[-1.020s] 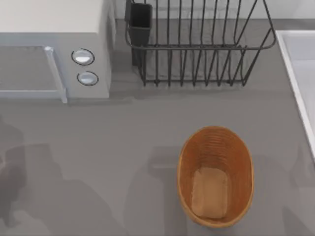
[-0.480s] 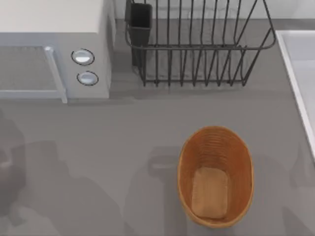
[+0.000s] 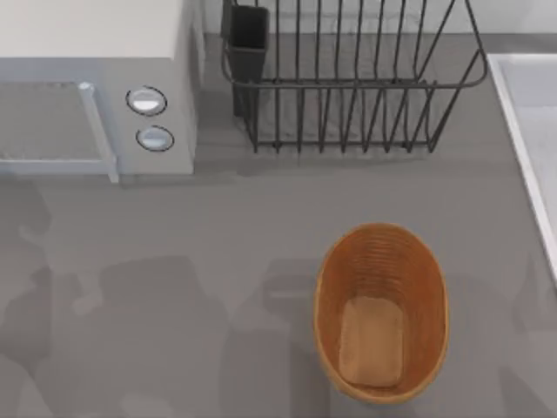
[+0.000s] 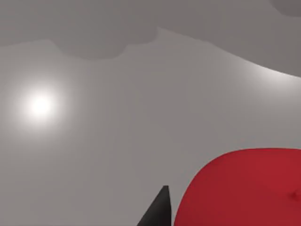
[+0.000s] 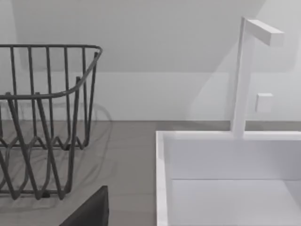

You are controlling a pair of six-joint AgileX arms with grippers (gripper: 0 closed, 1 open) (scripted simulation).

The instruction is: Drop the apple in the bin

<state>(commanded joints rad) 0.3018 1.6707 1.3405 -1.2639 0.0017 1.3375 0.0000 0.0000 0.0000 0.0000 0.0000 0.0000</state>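
Worktop (image 3: 261,218): grey, and it carries everything below.
Microwave (image 3: 96,87): pale box at the far left of the top view, with two round knobs on its front.
Dish rack (image 3: 348,78): black wire, at the far middle — my right wrist view shows one end of it beside the sink.
Sink (image 3: 531,131): white, along the right edge; my right wrist view shows its basin and a white tap (image 5: 242,75) standing at the rim.
Bin (image 3: 381,312): oval orange-brown woven basket, near side, right of centre, nothing in it.
Apple (image 4: 244,188): bright red, close up in my left wrist view, above bare grey worktop.
Left claw: one dark fingertip (image 4: 157,212) just beside the apple — I cannot tell whether I am pinching it.
Right claw: a dark finger edge (image 5: 91,212) in my right wrist view; state not clear.
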